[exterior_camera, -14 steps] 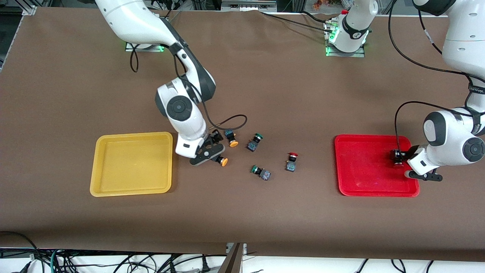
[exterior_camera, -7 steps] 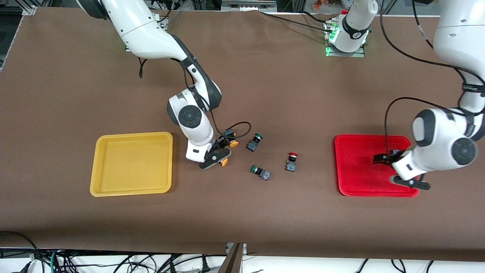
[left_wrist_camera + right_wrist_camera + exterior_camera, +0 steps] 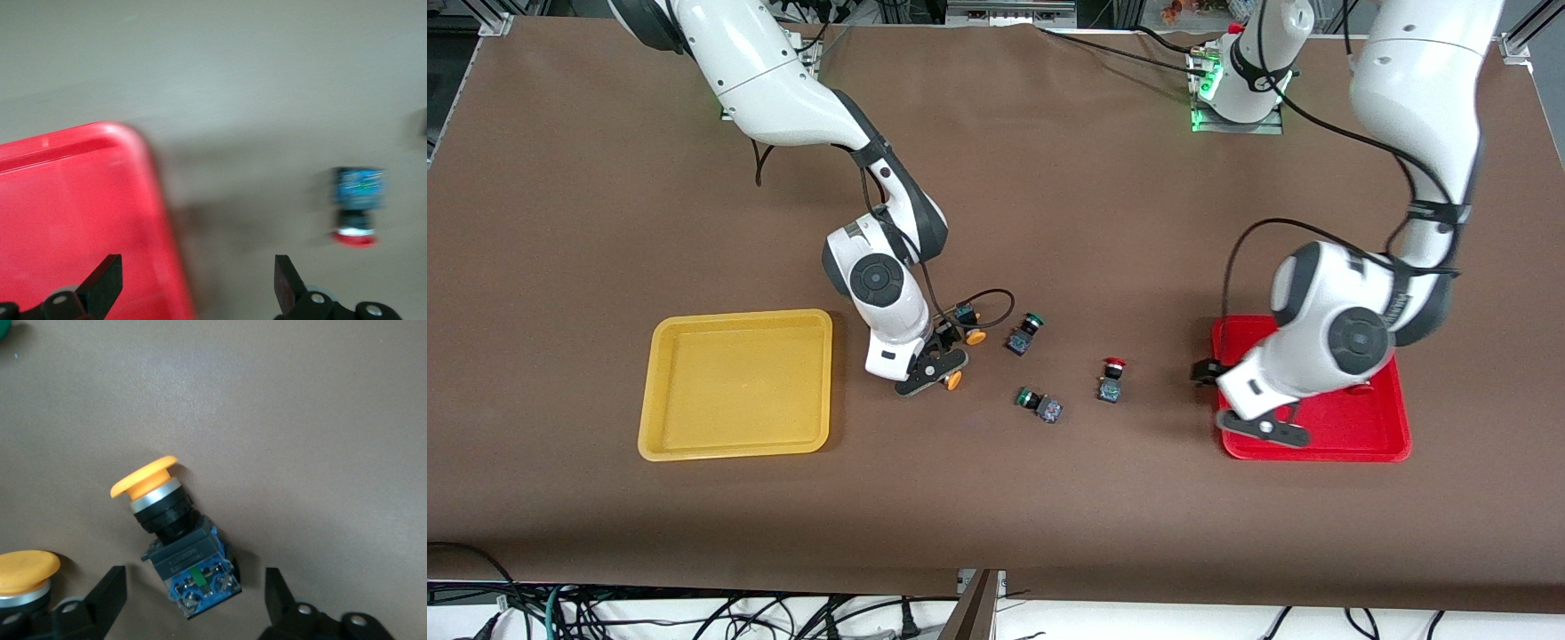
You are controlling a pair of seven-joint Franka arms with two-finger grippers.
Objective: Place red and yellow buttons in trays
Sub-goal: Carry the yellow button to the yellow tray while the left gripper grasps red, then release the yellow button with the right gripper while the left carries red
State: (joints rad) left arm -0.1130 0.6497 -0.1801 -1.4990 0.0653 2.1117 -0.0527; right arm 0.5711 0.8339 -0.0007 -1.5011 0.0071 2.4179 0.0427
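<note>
My right gripper is open, low over the table beside the yellow tray. One yellow button lies on its side at the mouth of the jaws, untouched. A second yellow button lies just outside one finger. My left gripper is open and empty over the red tray's rim that faces the table's middle. One red button lies on the cloth between the trays. Another red button lies in the red tray, mostly hidden by the left arm.
Two green-capped buttons lie on the brown cloth between the yellow buttons and the loose red one. The yellow tray holds nothing. A black cable loops from the right wrist over the cloth.
My left gripper let go of a red button in the red tray and swung across the tray to its rim toward the table's middle. My right gripper shifted slightly toward the yellow buttons.
</note>
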